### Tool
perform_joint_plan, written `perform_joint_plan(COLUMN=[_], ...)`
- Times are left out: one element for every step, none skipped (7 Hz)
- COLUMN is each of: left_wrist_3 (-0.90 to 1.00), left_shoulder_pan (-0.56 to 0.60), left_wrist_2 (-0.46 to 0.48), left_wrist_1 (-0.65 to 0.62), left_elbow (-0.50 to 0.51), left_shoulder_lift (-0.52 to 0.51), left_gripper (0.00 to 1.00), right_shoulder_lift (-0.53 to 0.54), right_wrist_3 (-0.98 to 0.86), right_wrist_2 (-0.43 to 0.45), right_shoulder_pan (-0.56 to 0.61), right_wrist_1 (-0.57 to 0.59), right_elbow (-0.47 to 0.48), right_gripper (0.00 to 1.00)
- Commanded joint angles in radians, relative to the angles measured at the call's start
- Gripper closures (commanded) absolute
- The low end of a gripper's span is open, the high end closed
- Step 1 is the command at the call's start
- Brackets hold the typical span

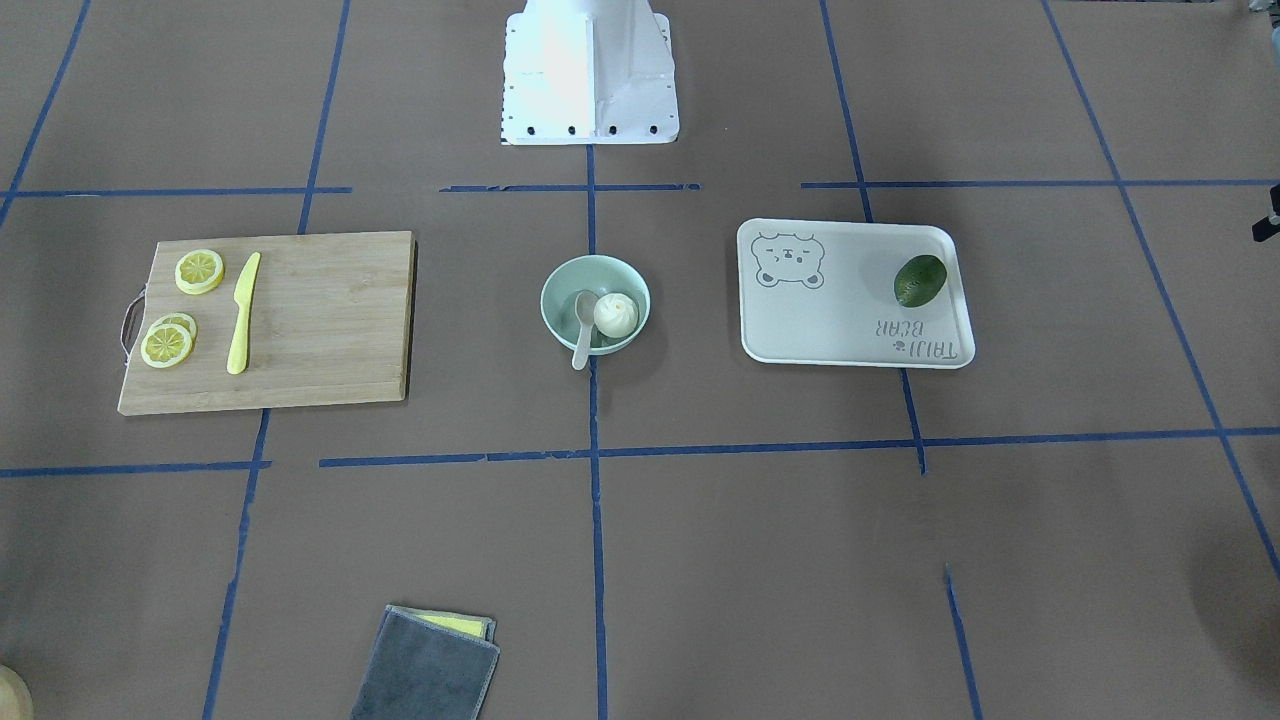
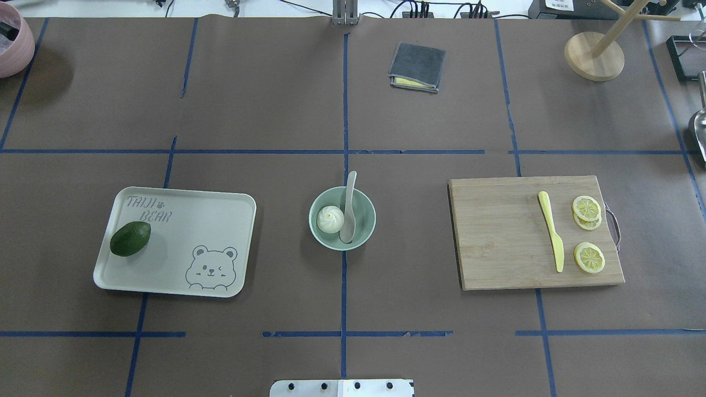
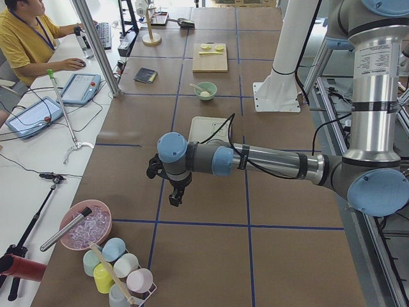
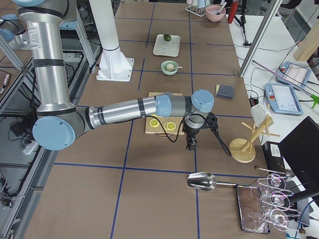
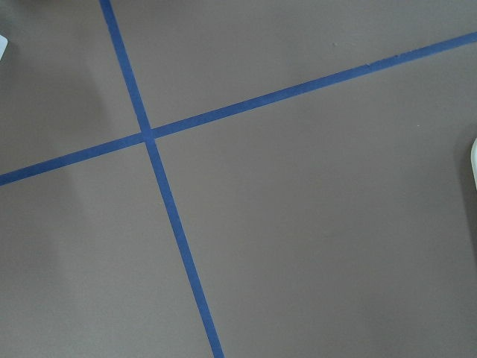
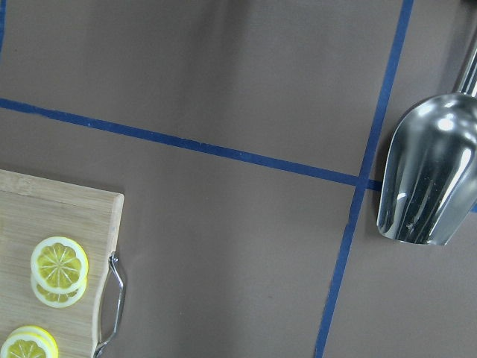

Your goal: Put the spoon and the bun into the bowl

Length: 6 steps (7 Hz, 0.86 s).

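Since bun [image 2: 330, 219] and spoon [image 2: 349, 210] both lie in the bowl [image 2: 365, 221], I judge the task done, though whether my left pincer [image 3: 175, 197] and right pincer [image 4: 191, 145] are spread or pressed together I cannot tell.

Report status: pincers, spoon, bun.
Left pincer, right pincer: out wide, open or shut unclear. Spoon and bun in bowl, handle over rim. Tray, cutting board well clear.

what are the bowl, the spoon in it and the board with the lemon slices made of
The bowl looks like matte plastic or melamine: even mint colour, no glare. The spoon seems to be pale matte plastic, uniformly beige. The cutting board looks like bamboo or wood, unvarnished: lengthwise grain strips show.
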State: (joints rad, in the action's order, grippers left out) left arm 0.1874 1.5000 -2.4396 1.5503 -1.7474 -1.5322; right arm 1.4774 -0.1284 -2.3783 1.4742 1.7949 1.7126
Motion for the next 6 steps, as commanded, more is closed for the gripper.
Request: perform_joint_plan(left_wrist_3=[0.001,0.003,0.001,0.000,-0.002,-0.002], left_shoulder_pan=[0.011,0.013,0.014,0.014,0.055,0.118], left_wrist_2=[0.025,0.028,0.027,0.028,0.056,0.109], left_wrist_1=[-0.001,0.001,0.001,0.002,0.004,0.002], left_elbow=[0.037,0.045,0.055,0.057,0.049,0.048], left_shoulder_lift=[-0.042,-0.033,-0.022,-0.019,-0.034,-0.075], left_gripper=[0.00,0.00,0.00,0.00,0.00,0.00], right_shoulder_lift=[0.017,0.020,0.026,0.024,0.024,0.027], right_wrist_3=[-0.005,-0.007,-0.008,-0.008,-0.011,-0.011], right_wrist_2=[-0.002,-0.005,-0.006,-0.001,0.002,0.005], right_shoulder_pan=[0.000,0.000,0.000,0.000,0.000,0.000], right_wrist_1=[0.001,0.000,0.000,-0.002,-0.002,-0.002], right_elbow=[-0.005,0.007,0.008,0.010,0.010,0.009], right_gripper=[0.00,0.00,0.00,0.00,0.00,0.00])
